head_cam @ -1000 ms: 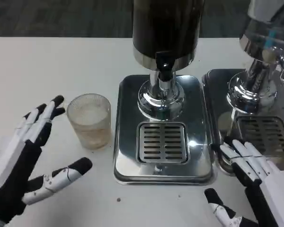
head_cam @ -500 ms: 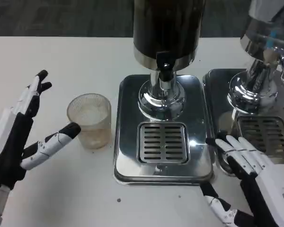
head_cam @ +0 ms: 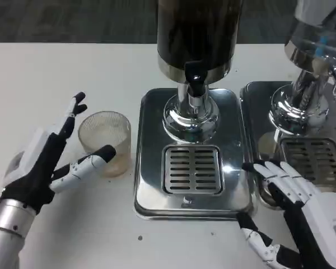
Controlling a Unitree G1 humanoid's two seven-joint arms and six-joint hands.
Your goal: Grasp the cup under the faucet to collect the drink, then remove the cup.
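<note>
A clear ribbed cup (head_cam: 105, 139) stands on the white table just left of the steel drip tray (head_cam: 151, 190). The dark drink dispenser with its black faucet (head_cam: 195, 78) rises over the tray's slotted grate (head_cam: 192, 168). My left hand (head_cam: 50, 162) is around the cup's left side with fingers spread; the thumb lies across the cup's front lower wall, the other fingers reach up past its left rim. The cup still sits on the table. My right hand (head_cam: 294, 207) hovers with spread fingers at the tray's right front corner, holding nothing.
A second steel dispenser (head_cam: 308, 73) with its own drip tray (head_cam: 257, 112) stands at the right, close behind my right hand. Bare white table stretches to the left and along the front edge.
My left hand has moved right and forward to the cup, its thumb now against the cup's front. My right hand has crept slightly forward and left. The cup has not moved.
</note>
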